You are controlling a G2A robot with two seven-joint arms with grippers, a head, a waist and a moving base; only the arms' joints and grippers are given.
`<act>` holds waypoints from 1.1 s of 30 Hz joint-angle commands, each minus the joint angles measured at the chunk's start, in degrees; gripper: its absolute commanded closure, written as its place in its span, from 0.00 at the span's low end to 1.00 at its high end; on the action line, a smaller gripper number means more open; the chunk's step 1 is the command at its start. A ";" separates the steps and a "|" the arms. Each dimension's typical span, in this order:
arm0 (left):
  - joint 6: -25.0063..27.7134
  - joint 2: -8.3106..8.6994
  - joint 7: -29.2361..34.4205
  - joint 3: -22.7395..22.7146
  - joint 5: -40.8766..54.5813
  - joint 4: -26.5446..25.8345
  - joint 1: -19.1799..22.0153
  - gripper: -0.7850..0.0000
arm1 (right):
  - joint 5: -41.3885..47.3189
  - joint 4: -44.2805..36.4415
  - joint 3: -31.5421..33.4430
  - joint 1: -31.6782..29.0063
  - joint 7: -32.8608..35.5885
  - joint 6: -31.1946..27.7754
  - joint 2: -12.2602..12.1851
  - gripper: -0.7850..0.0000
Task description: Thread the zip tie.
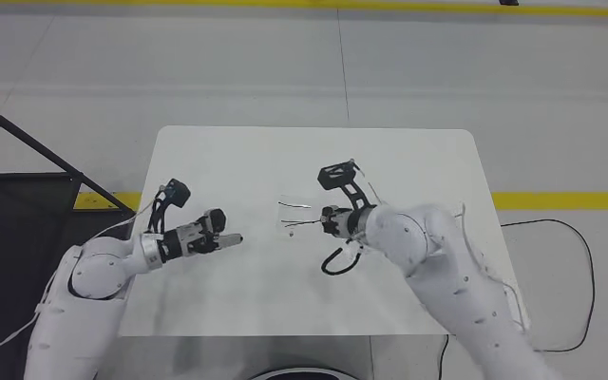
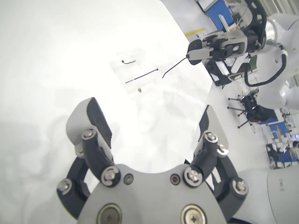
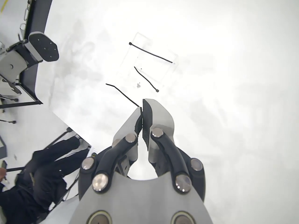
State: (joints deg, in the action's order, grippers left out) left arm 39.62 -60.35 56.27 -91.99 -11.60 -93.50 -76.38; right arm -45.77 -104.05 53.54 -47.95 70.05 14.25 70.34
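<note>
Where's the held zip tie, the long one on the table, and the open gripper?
Held zip tie point(image 3: 123, 95): right wrist view, mid-strap.
Long zip tie point(image 3: 151, 53): right wrist view, mid-strap.
Open gripper point(image 2: 149, 108): left wrist view, midway between fingertips.

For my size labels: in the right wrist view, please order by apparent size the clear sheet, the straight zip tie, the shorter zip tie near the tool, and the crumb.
1. clear sheet
2. straight zip tie
3. shorter zip tie, smaller even though it lies nearer the camera
4. crumb
</note>
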 commanded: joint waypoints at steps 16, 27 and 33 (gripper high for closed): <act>3.49 1.32 4.91 4.54 1.29 -2.67 2.01 0.00 | -6.89 -6.50 -3.29 -0.80 3.92 0.01 -0.02 1.00; 7.65 3.64 0.76 11.87 3.33 -2.34 6.08 0.00 | -9.41 -12.81 -3.82 -3.00 5.36 -10.83 -0.72 1.00; 12.33 8.66 -3.91 20.28 5.17 0.02 11.33 0.00 | -2.80 -14.59 -3.85 -1.71 8.97 -17.81 -0.69 1.00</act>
State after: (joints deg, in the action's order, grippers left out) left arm 50.62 -52.79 53.74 -73.71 -6.25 -93.98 -65.90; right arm -50.43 -118.67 49.66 -50.07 78.44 -2.53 69.59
